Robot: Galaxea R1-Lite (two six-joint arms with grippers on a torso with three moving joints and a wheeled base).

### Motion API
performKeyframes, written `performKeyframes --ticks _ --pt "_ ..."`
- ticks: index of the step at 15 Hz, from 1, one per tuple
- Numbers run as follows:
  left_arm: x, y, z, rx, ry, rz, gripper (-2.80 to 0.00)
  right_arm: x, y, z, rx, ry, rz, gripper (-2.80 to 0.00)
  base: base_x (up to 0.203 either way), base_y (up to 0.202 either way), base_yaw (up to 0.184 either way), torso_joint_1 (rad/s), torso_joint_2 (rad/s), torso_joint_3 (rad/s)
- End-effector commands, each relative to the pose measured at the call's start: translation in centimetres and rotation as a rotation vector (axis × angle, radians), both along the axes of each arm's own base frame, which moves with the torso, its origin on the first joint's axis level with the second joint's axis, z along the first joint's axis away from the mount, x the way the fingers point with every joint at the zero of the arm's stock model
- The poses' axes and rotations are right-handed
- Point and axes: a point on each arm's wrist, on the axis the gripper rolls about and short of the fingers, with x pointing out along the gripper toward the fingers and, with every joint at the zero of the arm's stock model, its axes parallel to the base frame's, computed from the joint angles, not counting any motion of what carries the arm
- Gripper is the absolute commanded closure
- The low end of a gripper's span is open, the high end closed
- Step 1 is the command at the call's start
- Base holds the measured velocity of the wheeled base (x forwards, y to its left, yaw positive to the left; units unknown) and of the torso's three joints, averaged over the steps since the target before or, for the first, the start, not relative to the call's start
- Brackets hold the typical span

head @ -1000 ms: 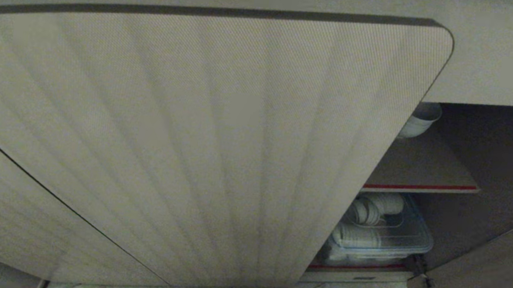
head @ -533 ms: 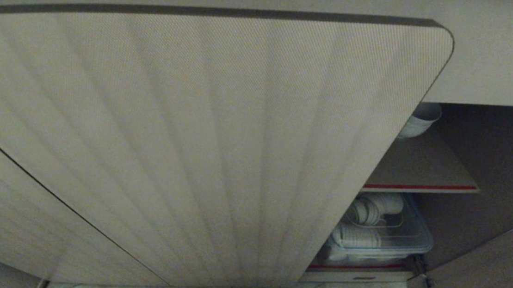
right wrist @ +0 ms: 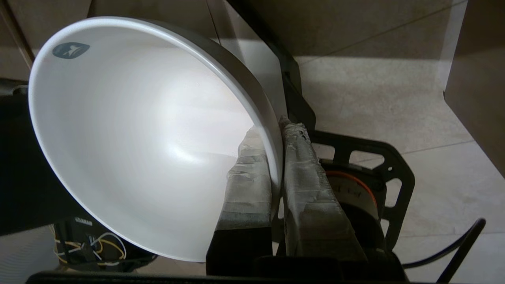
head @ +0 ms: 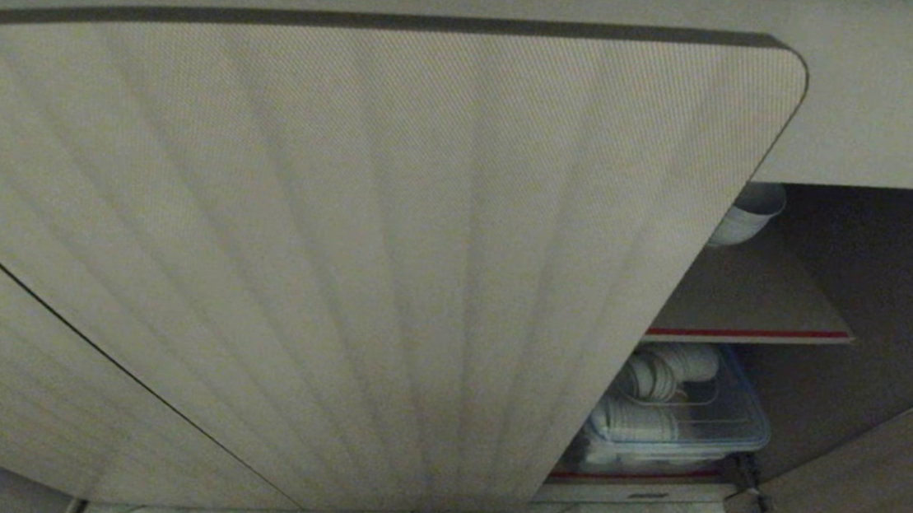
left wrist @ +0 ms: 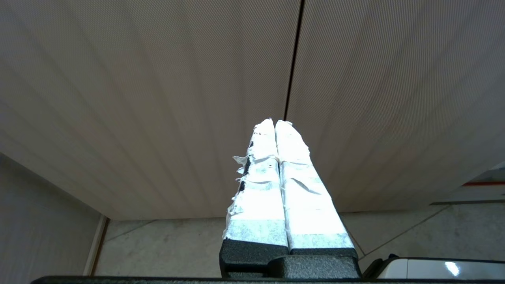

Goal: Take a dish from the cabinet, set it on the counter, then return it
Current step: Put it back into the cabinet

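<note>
The dish, a white bowl (right wrist: 138, 138) with a small grey logo near its rim, is tilted on edge in the right wrist view. My right gripper (right wrist: 276, 126) is shut on its rim, one taped finger (right wrist: 248, 177) inside the bowl and the other outside, above the tiled floor. The cabinet (head: 340, 263) fills the head view with its ribbed beige door closed. Its right compartment (head: 877, 268) stands open and dark. Neither arm shows in the head view. My left gripper (left wrist: 275, 123) is parked facing the closed doors, shut and empty. The counter is out of view.
Inside the open compartment a brown shelf with a red edge (head: 747, 332) carries another white bowl (head: 745, 211). Below it sits a clear plastic bin of white dishes (head: 682, 417). The swung-open door (head: 873, 500) stands at the lower right. My black base frame (right wrist: 378, 157) lies under the bowl.
</note>
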Motion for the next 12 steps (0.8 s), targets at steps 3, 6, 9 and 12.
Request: performKeyframes --ticks 3,6,9,12 --pt "0.0 0.0 0.0 0.000 0.000 0.001 0.00 2.1 0.0 -0.2 0.034 0.035 -0.064 0.00 0.000 0.000 0.000 0.000 0.00 0.000" --pt "0.0 0.0 0.0 0.000 0.000 0.001 0.00 3.7 -0.1 -0.3 0.029 0.030 -0.140 0.00 0.000 0.000 0.000 0.000 0.00 0.000" --pt "0.0 0.0 0.0 0.000 0.000 0.001 0.00 4.5 -0.2 -0.3 0.046 0.030 -0.215 0.00 0.000 0.000 0.000 0.000 0.00 0.000" --pt "0.0 0.0 0.0 0.000 0.000 0.001 0.00 5.2 -0.3 -0.4 0.030 0.023 -0.271 0.00 0.000 0.000 0.000 0.000 0.00 0.000"
